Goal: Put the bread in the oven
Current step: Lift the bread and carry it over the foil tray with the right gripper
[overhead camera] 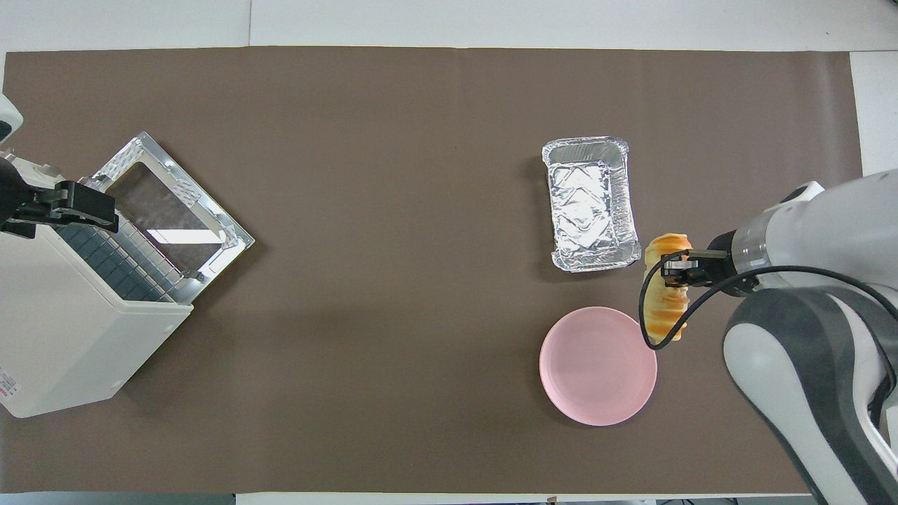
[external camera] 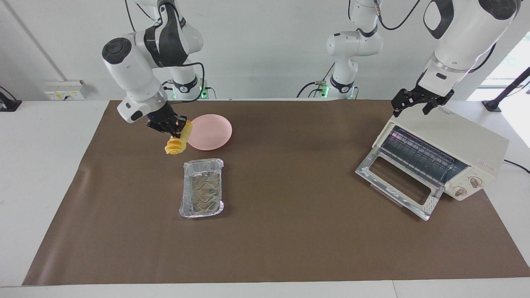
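The bread (external camera: 175, 145) (overhead camera: 665, 303), a ridged golden-yellow loaf, hangs tilted in the air with my right gripper (external camera: 179, 126) (overhead camera: 678, 272) shut on its upper end. It is over the brown mat, beside the pink plate and by the foil tray's near corner. The cream-white oven (external camera: 459, 140) (overhead camera: 63, 337) stands at the left arm's end of the table. Its drop-down door (external camera: 397, 182) (overhead camera: 172, 203) lies open and the wire rack shows. My left gripper (external camera: 412, 109) (overhead camera: 98, 210) hovers open over the oven's top edge, holding nothing.
A round pink plate (external camera: 211, 132) (overhead camera: 596, 372) lies bare near the right arm's base. A crinkled silver foil tray (external camera: 202, 193) (overhead camera: 591, 203) sits farther from the robots than the plate. A brown mat (external camera: 290, 231) covers the table.
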Tool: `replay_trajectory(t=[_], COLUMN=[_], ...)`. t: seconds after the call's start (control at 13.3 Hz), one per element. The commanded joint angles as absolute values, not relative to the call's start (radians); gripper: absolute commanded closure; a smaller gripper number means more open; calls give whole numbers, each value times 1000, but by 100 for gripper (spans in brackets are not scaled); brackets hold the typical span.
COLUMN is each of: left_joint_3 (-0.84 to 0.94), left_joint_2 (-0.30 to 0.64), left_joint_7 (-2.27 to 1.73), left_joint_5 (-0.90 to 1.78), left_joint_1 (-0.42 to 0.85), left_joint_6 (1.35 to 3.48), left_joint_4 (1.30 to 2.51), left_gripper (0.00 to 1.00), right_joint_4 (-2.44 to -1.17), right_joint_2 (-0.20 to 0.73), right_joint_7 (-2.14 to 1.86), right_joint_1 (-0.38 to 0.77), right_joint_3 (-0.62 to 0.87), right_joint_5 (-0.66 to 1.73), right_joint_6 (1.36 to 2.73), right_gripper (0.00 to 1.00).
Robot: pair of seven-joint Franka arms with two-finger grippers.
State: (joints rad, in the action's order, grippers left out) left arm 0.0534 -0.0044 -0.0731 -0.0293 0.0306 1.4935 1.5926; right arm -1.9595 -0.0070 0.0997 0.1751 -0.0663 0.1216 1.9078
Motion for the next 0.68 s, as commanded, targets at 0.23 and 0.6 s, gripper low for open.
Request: replay_trajectory(t=[0.23, 0.6], left_joint_3=[51, 51], left_joint_2=[-37, -37], left_joint_7=[-75, -75], left_joint_5=[-14, -14], left_joint_1=[29, 25], left_joint_6=[1480, 1480], left_joint_4=[1621, 1621], left_gripper=[0, 0], right_joint_4=[-1732, -1741], right_joint_2=[256, 348], right_joint_7=[32, 32], right_joint_1=[206, 230], right_joint_3=[-52, -48], right_joint_5=[104, 109], right_joint_6=[1982, 2095], right_gripper=[100, 100])
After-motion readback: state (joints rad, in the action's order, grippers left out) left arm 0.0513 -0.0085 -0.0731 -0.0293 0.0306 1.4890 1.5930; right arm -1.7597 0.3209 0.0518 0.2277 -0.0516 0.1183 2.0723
